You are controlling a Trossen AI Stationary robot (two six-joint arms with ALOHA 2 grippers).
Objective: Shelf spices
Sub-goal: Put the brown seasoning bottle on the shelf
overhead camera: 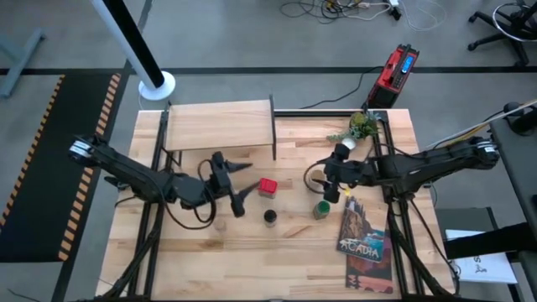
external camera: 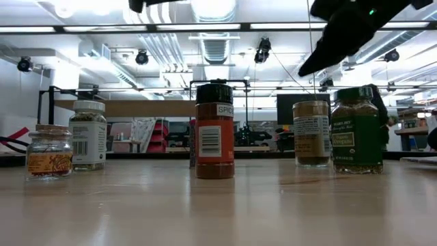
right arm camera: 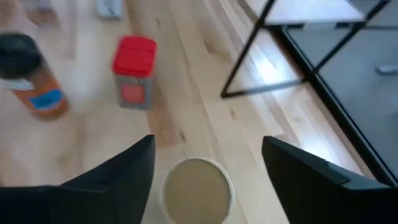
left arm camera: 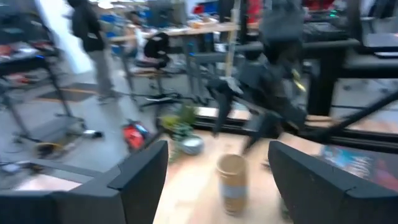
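The shelf point(overhead camera: 220, 126) stands at the table's far side. The red square tin point(overhead camera: 268, 186), the dark-capped brown jar point(overhead camera: 270, 217) and the green-lidded jar point(overhead camera: 321, 208) stand on the table in front of it. The tan canister point(right arm camera: 198, 190) stands upright below my right gripper point(right arm camera: 205, 168). That gripper is open, a finger on either side above the canister's top, touching nothing. My left gripper point(overhead camera: 245, 180) is open just left of the red tin and faces the canister point(left arm camera: 231, 182). A white-capped clear jar point(external camera: 89, 135) shows at the left of the low view.
A potted plant point(overhead camera: 361, 126) stands at the far right corner. The "Acadia" book point(overhead camera: 362, 231) lies near the right edge. A small cork-topped jar point(external camera: 48, 152) stands left of the white-capped jar. Bare tabletop point(overhead camera: 252, 260) runs along the near edge.
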